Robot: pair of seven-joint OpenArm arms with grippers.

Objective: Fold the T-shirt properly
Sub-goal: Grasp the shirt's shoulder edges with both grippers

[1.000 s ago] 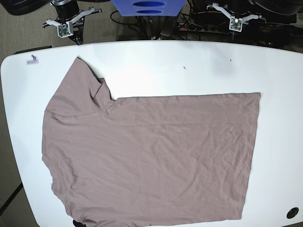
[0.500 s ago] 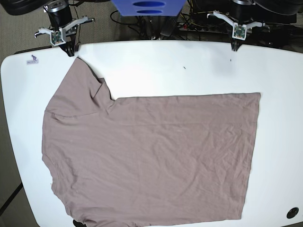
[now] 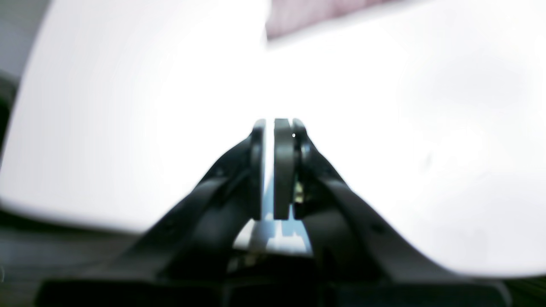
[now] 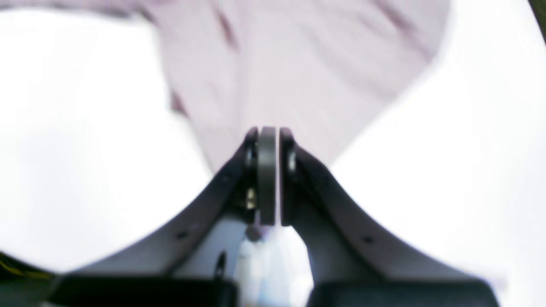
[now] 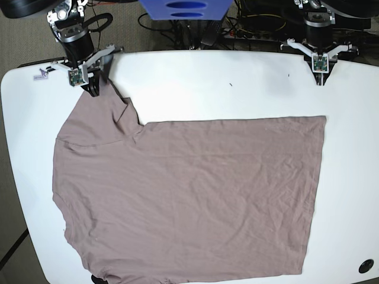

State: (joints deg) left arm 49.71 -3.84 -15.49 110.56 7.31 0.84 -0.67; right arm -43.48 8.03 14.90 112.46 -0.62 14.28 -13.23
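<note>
The taupe T-shirt (image 5: 189,195) lies flat and wrinkled on the white table (image 5: 237,77), one sleeve pointing to the far left and the hem on the right. My right gripper (image 5: 93,90) hovers at that sleeve's tip with its jaws shut and nothing between them. Seen from the right wrist, the right gripper (image 4: 268,130) has the sleeve fabric (image 4: 298,76) just beyond it. My left gripper (image 5: 320,81) stands over bare table, beyond the hem's far corner. The left wrist view shows the left gripper (image 3: 273,123) shut but for a thin slit, with a strip of shirt (image 3: 315,13) at the top.
A small sticker (image 5: 40,74) sits at the table's far left corner and a black round hole (image 5: 366,266) at the near right. Behind the far edge are a blue object (image 5: 185,9) and cables. The shirt's near edge reaches the table's front.
Both grippers have come forward and down from behind the far edge. The right one now sits at the sleeve tip and the left one over the table. The shirt has not moved.
</note>
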